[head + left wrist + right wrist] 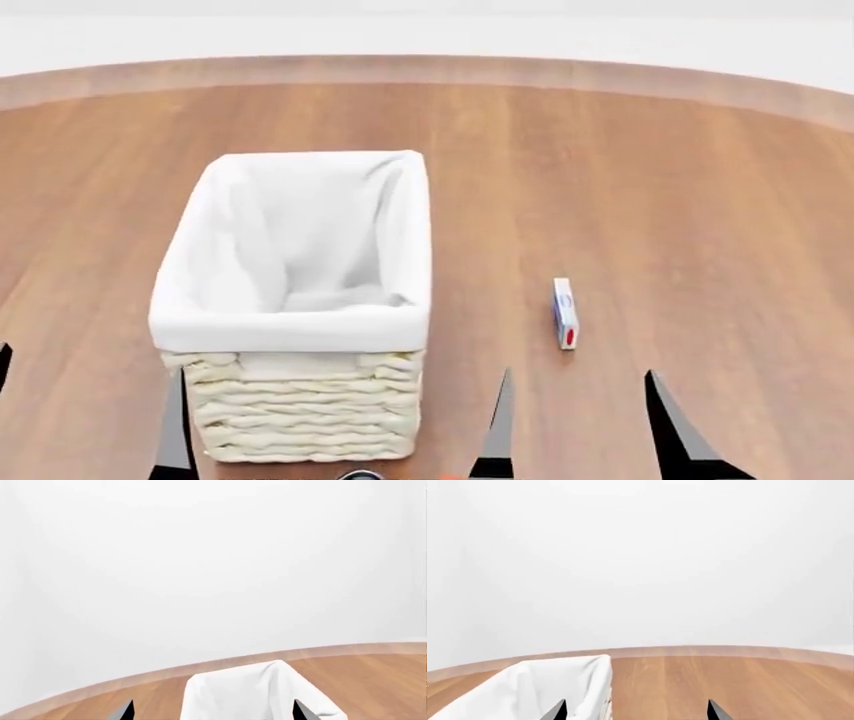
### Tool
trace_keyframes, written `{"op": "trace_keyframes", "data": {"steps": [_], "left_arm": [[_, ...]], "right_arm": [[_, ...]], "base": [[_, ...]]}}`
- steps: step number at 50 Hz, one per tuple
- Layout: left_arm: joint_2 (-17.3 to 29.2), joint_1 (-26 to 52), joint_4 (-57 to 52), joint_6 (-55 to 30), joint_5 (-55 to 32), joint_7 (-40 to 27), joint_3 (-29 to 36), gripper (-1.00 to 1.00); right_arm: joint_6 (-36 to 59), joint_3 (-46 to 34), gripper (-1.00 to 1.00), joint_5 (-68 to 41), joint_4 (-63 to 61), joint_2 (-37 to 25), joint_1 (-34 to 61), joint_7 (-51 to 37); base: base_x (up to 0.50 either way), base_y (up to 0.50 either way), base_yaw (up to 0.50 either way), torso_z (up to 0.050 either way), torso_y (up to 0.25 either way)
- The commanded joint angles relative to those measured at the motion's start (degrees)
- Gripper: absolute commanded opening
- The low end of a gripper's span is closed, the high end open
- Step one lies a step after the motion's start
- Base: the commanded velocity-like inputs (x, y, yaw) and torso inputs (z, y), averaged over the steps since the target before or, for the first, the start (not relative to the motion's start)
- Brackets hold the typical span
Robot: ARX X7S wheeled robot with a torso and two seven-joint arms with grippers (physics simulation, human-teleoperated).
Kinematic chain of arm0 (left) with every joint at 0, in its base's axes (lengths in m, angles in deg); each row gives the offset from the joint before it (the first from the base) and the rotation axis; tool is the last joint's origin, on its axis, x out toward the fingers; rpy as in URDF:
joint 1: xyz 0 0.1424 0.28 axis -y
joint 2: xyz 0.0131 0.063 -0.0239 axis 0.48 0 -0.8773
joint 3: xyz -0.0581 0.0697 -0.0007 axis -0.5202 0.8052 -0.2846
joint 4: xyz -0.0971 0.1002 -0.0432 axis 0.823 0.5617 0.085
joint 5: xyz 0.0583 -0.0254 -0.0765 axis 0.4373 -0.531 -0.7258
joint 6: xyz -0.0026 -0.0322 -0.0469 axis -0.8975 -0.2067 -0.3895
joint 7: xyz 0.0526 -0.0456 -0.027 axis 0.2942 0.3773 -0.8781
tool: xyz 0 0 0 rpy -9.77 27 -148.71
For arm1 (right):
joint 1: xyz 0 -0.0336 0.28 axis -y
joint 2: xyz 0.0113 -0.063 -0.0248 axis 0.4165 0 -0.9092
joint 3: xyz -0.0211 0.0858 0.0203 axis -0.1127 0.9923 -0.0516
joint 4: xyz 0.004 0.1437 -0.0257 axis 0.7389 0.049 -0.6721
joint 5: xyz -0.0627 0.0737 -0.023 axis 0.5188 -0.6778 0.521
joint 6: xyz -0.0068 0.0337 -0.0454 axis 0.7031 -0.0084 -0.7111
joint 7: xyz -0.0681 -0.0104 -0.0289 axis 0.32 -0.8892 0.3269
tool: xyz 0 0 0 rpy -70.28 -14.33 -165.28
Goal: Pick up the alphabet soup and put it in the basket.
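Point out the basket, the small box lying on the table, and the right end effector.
basket (300, 420): head view, woven front wall.
small box (565, 312): head view, its white top face.
right end effector (582, 420): head view, gap midway between its two dark fingertips.

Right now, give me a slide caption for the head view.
Cream woven wicker basket with white cloth lining stands on the wooden table, small white box lying apart; both open grippers' fingertips frame the bottom edge.

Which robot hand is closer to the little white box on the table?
The right gripper, just below the small white box in the head view. The left gripper sits beyond the basket.
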Motion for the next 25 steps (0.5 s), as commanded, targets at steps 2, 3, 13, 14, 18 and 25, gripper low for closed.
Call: {"op": "trace_keyframes", "data": {"steps": [2,3,13,14,18,25], "left_arm": [[0.6,0.1,0.3,0.0,-0.7,-0.8,0.2,1.00],[0.6,0.2,0.3,0.0,-0.7,-0.8,0.2,1.00],[1.0,0.2,0.3,-0.1,-0.9,-1.4,0.6,1.00],[1.1,0.3,0.3,-0.1,-0.9,-1.5,0.7,1.00],[1.2,0.3,0.3,-0.1,-1.0,-1.6,0.8,1.00],[1.4,0.4,0.6,-0.1,-1.2,-1.9,1.1,1.00]], "right_arm": [[-0.1,0.3,1.00,-0.9,0.8,-0.2,0.1,-0.9],[-0.4,0.1,1.00,-0.7,0.6,-0.3,-0.1,-0.9],[-0.7,-0.4,1.00,-0.7,0.8,-0.9,-0.2,-1.4],[-0.7,-0.5,1.00,-0.7,0.8,-1.0,-0.2,-1.5],[-0.8,-0.6,1.00,-1.0,1.0,-1.3,-0.1,-1.9],[-1.1,-0.8,1.00,-1.5,1.2,-1.8,0.0,-2.4]], "base": [[0.00,0.50,0.00,0.000,0.000],[0.00,0.50,0.00,0.000,0.000],[0.00,0.50,0.00,0.000,0.000],[0.00,0.50,0.00,0.000,0.000],[0.00,0.50,0.00,0.000,0.000],[0.00,0.50,0.00,0.000,0.000]]}}
